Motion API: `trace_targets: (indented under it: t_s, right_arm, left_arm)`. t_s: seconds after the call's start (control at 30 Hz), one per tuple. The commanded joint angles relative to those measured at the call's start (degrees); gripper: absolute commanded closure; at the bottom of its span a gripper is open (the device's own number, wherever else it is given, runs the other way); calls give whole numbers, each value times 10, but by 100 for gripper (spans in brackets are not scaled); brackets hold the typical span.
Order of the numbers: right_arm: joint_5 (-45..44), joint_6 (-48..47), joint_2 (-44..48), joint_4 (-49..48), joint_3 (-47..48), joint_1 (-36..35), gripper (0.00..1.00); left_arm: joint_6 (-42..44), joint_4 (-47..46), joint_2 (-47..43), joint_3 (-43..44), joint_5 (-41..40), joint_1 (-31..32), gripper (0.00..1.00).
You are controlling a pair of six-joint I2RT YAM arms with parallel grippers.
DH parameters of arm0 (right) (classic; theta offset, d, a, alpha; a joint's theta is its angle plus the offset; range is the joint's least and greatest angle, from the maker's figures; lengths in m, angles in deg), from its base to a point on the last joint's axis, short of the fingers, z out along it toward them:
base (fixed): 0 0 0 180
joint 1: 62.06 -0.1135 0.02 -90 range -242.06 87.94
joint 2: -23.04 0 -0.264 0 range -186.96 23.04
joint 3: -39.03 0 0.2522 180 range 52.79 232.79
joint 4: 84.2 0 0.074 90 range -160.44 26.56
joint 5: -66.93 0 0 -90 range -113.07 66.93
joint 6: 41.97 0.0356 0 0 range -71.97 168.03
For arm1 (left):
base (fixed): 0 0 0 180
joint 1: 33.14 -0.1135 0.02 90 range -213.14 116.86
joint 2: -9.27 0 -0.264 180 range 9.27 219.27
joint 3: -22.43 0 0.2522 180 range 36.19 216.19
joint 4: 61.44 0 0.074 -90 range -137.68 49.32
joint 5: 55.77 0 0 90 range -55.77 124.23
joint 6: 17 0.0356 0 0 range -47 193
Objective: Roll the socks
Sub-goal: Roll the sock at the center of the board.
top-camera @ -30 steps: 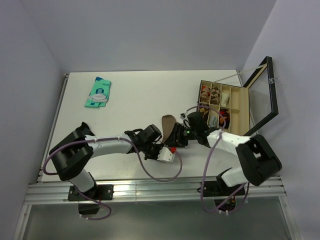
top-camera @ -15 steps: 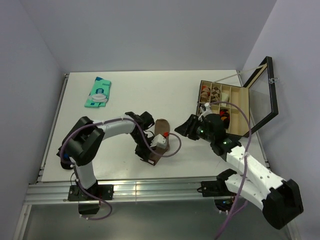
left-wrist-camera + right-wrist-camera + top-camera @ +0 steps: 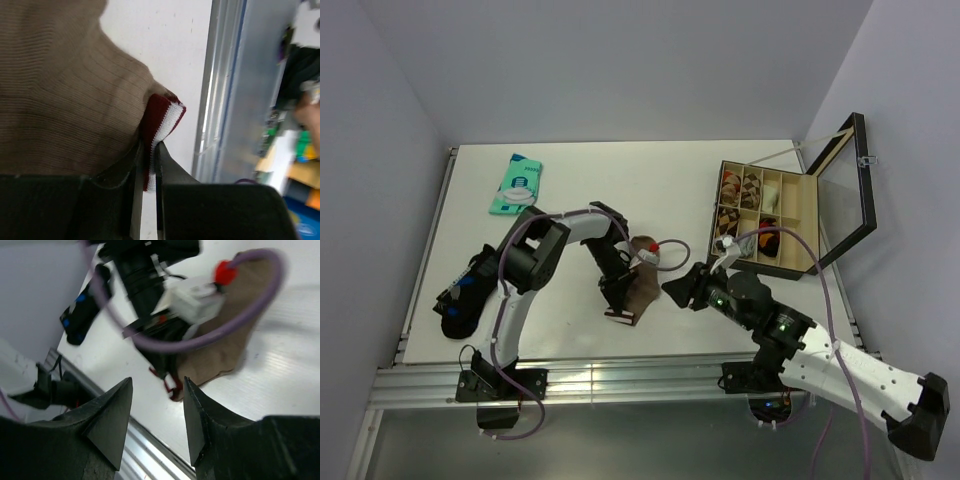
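The tan-brown sock (image 3: pixel 642 283) lies flat on the white table near the middle front, its maroon, white-striped cuff (image 3: pixel 618 314) toward the front edge. My left gripper (image 3: pixel 615 303) is shut on that cuff (image 3: pixel 161 117); in the left wrist view the gripper (image 3: pixel 150 147) has the cuff pinched between its jaws. My right gripper (image 3: pixel 678 290) is open and empty, just right of the sock and apart from it. In the right wrist view the gripper (image 3: pixel 156 385) faces the sock (image 3: pixel 235 340) and cuff (image 3: pixel 172 389). The black argyle sock lies at the left of the table.
A teal flat packet (image 3: pixel 517 185) lies at the back left. An open wooden box (image 3: pixel 798 225) with a raised glass lid (image 3: pixel 845 190) stands at the right and holds several rolled fabric bundles. The table's metal front rail (image 3: pixel 620 372) is close in front of the cuff.
My right gripper has moved up, open. My left arm has swung its elbow toward the back while its gripper stays on the cuff.
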Motion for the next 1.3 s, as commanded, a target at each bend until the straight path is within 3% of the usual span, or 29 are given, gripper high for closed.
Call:
trace_targets:
  t_s: [0.0, 0.2, 0.37, 0.5, 0.9, 1.27]
  right_arm:
    - [-119, -26, 1, -39, -7, -72, 48]
    - [-162, -76, -99, -100, -4, -165, 49]
    - [-205, -142, -255, -106, 58, -258, 49]
    - [-199, -197, -354, -139, 79, -285, 49]
    - [-197, -295, -494, -133, 167, -300, 49]
    - [-251, -309, -589, -69, 223, -307, 51]
  left_arm:
    - [-47, 15, 29, 34, 17, 0, 96]
    - [-107, 12, 72, 73, 2, -3, 96]
    - [-131, 13, 97, 85, -25, -3, 96]
    - [-144, 7, 102, 85, -41, -3, 96]
    - [-143, 23, 125, 101, -52, -3, 94]
    - [-132, 42, 125, 107, -56, -4, 92]
